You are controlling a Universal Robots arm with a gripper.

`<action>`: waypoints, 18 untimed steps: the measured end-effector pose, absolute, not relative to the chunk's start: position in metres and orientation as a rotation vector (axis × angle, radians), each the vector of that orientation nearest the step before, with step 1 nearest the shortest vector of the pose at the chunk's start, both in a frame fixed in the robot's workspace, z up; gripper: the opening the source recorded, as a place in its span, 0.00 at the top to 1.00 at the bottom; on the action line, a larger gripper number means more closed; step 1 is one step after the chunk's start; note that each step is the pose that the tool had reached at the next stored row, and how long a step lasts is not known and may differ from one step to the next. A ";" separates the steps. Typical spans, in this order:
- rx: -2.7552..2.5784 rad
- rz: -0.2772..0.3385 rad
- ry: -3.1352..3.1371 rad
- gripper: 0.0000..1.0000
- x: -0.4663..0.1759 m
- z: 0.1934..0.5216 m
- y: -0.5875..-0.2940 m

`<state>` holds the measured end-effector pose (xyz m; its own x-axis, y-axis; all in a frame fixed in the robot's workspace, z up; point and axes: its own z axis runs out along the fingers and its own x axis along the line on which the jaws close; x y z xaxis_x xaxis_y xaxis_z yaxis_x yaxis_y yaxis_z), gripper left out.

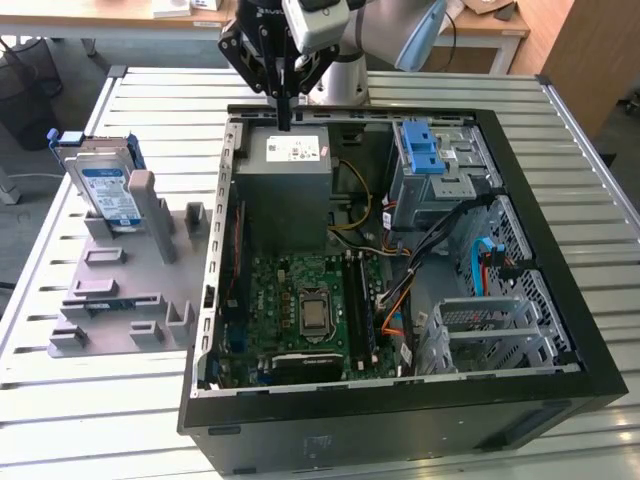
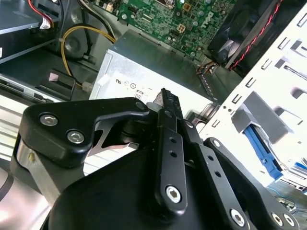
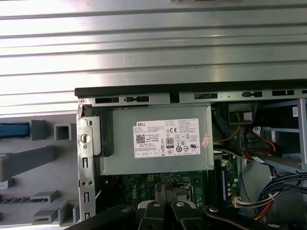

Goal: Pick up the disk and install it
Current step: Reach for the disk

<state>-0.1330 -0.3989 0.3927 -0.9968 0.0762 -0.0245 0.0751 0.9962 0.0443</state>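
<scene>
Standing disk well apart from jaws

Blue-framed disk upright (seemingly slotted) in stand

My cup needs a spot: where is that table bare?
The slatted table is bare beside the grey fixture, at the exterior view's lower left, and along the exterior view's right of the case. Inside it, cables crowd everything.

open black computer case on slatted table, grey box with white sticker, green motherboard
</scene>
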 end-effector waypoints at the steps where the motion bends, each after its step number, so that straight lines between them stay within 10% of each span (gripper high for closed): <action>1: 0.118 0.068 3.112 0.89 -0.133 0.393 -0.399; 18: 0.118 0.067 3.112 0.89 -0.141 0.393 -0.399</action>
